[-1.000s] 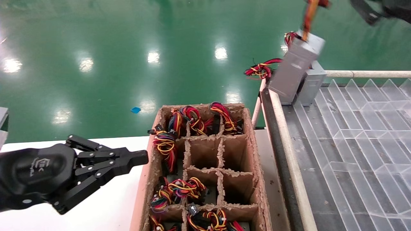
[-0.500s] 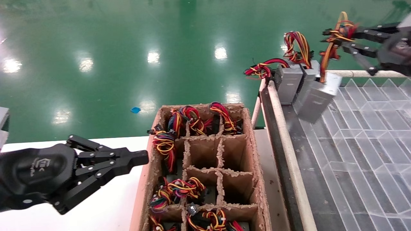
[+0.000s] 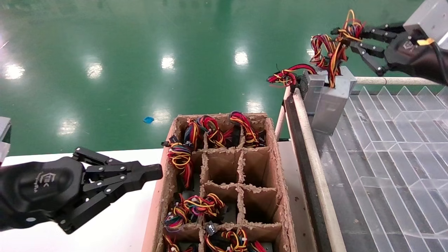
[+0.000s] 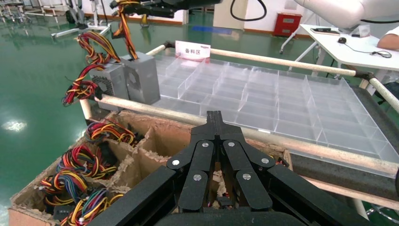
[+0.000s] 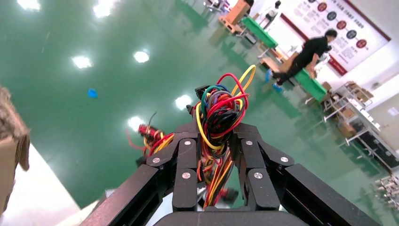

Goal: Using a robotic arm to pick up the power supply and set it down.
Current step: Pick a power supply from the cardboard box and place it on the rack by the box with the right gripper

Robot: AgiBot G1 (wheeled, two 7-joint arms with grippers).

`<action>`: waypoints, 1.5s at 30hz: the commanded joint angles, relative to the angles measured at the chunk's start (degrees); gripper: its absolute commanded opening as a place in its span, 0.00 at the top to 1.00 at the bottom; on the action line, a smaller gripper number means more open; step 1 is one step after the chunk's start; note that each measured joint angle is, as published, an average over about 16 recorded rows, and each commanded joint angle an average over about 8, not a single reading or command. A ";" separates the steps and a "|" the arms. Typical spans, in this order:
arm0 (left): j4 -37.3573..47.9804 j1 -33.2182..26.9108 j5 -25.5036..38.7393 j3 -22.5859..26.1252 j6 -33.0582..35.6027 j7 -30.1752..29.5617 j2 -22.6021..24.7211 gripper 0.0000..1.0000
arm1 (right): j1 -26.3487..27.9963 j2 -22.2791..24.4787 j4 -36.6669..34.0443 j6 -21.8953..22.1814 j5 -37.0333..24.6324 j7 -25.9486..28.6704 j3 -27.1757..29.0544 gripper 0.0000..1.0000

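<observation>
Two grey boxes beside the power supply [image 3: 330, 105] at the far left corner of the clear divided tray [image 3: 395, 147], tilted. Right gripper [image 3: 346, 35] clamped on its wire bundle [image 3: 337, 49] above. Left gripper [image 3: 154, 172] pinched together, empty, beside the cardboard crate [image 3: 283, 196].

Cardboard divider box [image 3: 280, 196] centre, on table [image 3: 115, 231]; tray rack [image 3: 392, 157] to its right; power supply [image 3: 330, 101] at rack's far-left corner, beside another supply [image 3: 312, 92].
</observation>
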 commanded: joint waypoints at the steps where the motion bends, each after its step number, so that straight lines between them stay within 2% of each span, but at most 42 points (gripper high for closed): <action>1: 0.00 0.00 0.00 0.00 0.00 0.00 0.00 1.00 | 0.99 -0.78 -1.39 -0.27 0.12 -0.99 -0.01 1.00; 7: 0.00 0.00 0.00 0.00 0.00 0.00 0.00 1.00 | 3.19 -2.81 -5.43 -1.23 -0.31 -2.77 -0.68 1.00; 21: 0.00 0.00 0.00 0.00 0.00 0.00 0.00 1.00 | 8.95 -9.58 -21.52 2.77 -2.77 -9.56 -1.85 1.00; 30: 0.00 0.00 0.00 0.00 0.00 0.00 0.00 1.00 | 13.27 -12.27 -30.13 0.82 -6.16 -12.48 -4.42 1.00; 31: 0.00 0.00 0.00 0.00 0.00 0.00 0.00 1.00 | 13.61 -12.36 -30.73 0.60 -6.24 -12.77 -4.49 0.93; 38: 0.00 0.00 0.00 0.00 0.00 0.00 0.00 1.00 | 15.91 -12.50 -34.00 -0.82 -6.61 -14.22 -4.77 0.06; 39: 0.00 0.00 0.00 0.00 0.00 0.00 0.00 1.00 | 16.19 -12.49 -34.35 -0.95 -6.65 -14.43 -4.79 0.00; 45: 0.00 0.00 0.00 0.00 0.00 0.00 0.00 1.00 | 17.52 -12.71 -36.00 -1.43 -7.02 -15.66 -5.03 0.00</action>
